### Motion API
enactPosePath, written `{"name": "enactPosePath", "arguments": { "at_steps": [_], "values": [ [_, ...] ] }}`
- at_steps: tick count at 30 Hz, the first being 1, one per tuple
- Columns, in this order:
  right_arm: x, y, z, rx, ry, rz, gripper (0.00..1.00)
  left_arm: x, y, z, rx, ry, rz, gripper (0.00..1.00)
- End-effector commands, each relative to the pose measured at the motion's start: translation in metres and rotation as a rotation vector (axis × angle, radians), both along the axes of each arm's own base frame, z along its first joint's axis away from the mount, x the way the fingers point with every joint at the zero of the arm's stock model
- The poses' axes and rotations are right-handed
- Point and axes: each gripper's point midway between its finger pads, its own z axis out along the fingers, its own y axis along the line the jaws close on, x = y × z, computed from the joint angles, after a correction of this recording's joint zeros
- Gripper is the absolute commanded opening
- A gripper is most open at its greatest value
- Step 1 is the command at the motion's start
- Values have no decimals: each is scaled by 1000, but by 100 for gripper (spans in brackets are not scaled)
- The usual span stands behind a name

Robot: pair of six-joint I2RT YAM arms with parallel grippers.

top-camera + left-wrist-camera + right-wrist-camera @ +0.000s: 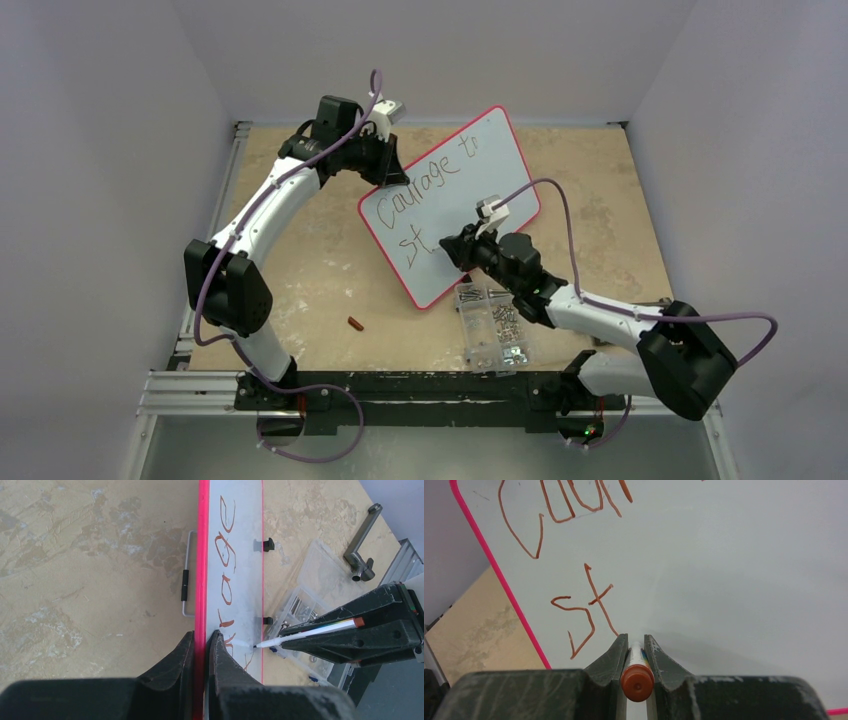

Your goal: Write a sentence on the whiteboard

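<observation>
The whiteboard (470, 190), white with a red-pink rim, stands tilted on the table. My left gripper (392, 172) is shut on its upper left edge; in the left wrist view the jaws clamp the pink rim (202, 580). The sentence (430, 170) reads "Courage to" with "st" (410, 243) below it in brown marker. My right gripper (452, 248) is shut on a white marker (637, 676) with an orange-brown end cap. Its tip (255, 645) touches the board just right of the "st" (584, 607).
A clear compartment box of screws (490, 322) lies on the table right below the board, under my right arm. A small brown marker cap (355, 323) lies on the table at lower left. A metal handle (361, 545) lies beyond the box.
</observation>
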Motion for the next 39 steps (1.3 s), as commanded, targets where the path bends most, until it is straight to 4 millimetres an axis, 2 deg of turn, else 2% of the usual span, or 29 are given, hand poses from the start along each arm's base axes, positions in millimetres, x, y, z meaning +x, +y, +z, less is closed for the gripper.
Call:
{"name": "enactPosePath", "arguments": {
  "at_steps": [1,8,15,27,39],
  "values": [
    [24,5,39,40,-81,-61,0,6,25,-27,156,9,65,0],
    [36,11,63,40,-132,-67,0,4,27,-26,161,9,67,0],
    [24,1,76,61,-150,-69,0,5,27,-24,163,5,68,0],
    [17,-16,72,112,-174,-103,0,5,27,-23,160,2,70,0],
    [8,-17,82,212,-273,-24,0,8,27,-30,170,2,70,0]
  ]
}}
